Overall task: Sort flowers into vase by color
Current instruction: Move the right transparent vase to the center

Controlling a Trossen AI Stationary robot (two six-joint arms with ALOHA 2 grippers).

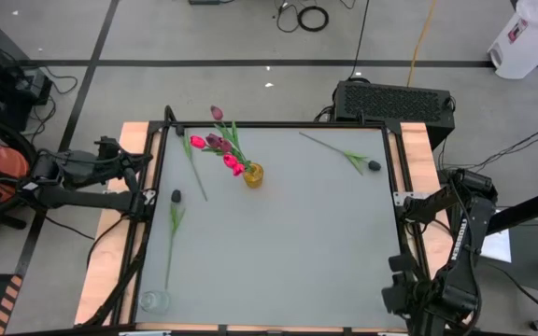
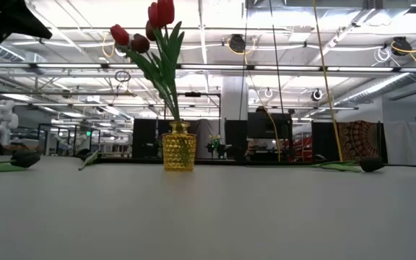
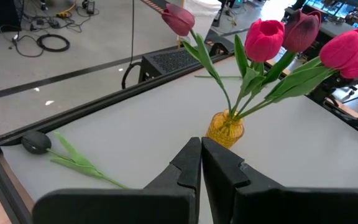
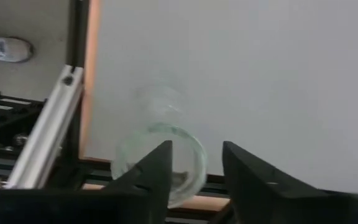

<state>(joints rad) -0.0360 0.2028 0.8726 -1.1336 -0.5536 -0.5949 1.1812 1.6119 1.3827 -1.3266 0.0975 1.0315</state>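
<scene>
The left hand (image 3: 201, 155) has its fingers pressed together on nothing, at the counter's left edge; straight ahead of it stands the yellow vase (image 1: 252, 175), which holds pink and maroon tulips (image 3: 263, 38), and close off to its side lies a near-black tulip (image 1: 176, 196). The right hand (image 4: 194, 149) moves at the right near corner, fingers apart and empty. A clear glass vase (image 1: 154, 301) shows in line with its fingers, though well across the counter from it.

The step in hand is probably fetching a loose flower. The left hand would do well to open wide, come down on the thin stem rather than the head, and close gently so the stem doesn't slip away; dark heads seem meant for the clear glass (it looks empty, though that is hard to tell). A second dark tulip (image 1: 374, 165) lies far beyond the yellow vase.

The counter (image 1: 288, 243) is pale grey, smooth, and framed in black; around it are grey floor and coiled cables (image 1: 313, 17).
</scene>
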